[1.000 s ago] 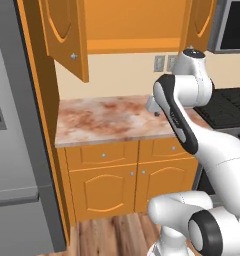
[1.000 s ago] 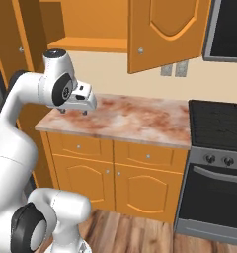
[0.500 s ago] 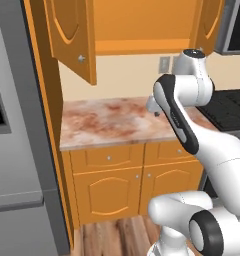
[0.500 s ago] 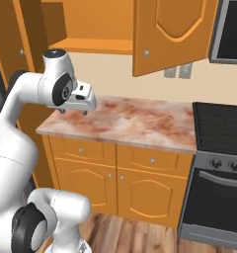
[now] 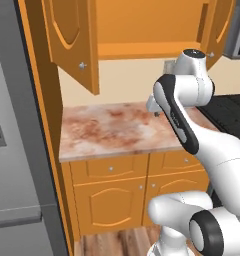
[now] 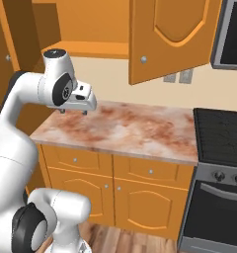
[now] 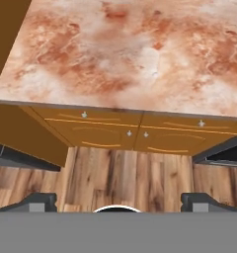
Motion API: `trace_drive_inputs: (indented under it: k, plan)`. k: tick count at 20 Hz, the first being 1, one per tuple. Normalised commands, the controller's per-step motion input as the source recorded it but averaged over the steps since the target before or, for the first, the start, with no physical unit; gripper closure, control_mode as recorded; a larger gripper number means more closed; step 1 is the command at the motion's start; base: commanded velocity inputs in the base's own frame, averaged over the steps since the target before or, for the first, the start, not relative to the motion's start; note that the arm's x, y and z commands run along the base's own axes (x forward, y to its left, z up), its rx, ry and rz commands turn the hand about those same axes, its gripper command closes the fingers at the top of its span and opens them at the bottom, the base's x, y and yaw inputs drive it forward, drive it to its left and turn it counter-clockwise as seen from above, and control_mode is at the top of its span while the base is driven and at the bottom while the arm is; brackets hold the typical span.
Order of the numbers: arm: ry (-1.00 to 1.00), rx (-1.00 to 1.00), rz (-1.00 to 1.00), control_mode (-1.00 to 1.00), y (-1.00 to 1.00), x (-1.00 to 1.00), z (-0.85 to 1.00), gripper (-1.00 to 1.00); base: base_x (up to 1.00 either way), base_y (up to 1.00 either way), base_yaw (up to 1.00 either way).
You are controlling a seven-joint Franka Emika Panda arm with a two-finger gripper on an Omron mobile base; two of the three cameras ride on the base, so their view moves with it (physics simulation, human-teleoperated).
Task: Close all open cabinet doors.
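Note:
Two tall orange-brown cabinet doors stand open over the marbled counter. The left door with its silver knob swings out toward me. Past the arm hangs the right door. From the right base view the right door juts out in front, and the left door is edge-on behind the arm. My gripper hovers over the floor in front of the counter, below the open shelf, touching nothing. In the hand view the gripper is open and empty, its tips wide apart above the floor.
A grey fridge stands at the left, with a tall orange side panel beside it. A black stove and a microwave are at the right. Lower cabinet doors and drawers sit under the counter. Wall outlets are behind.
The whole picture has shifted downward in both base views, so the base has driven. The arm keeps its pose and the cabinet doors hang open as before.

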Motion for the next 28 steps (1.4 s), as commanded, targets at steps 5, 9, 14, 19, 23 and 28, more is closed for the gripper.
trace_drive_inputs:
  k: [5,9,14,19,23,28]
  plan:
    - [0.00,0.00,0.00,1.00,0.00,0.00,0.00,-1.00,0.52,0.13,0.00]
    - [0.00,0.00,0.00,1.00,0.00,0.00,0.00,-1.00,0.52,0.09,0.00]
    - [0.00,0.00,0.00,1.00,0.00,0.00,0.00,-1.00,0.48,0.08,0.00]
    - [0.00,0.00,0.00,1.00,0.00,0.00,0.00,-1.00,0.27,0.03,0.00]
    - [0.00,0.00,0.00,1.00,0.00,0.00,0.00,-1.00,0.00,0.00,0.00]
    - [0.00,0.00,0.00,1.00,0.00,0.00,0.00,-1.00,0.00,0.00,0.00]
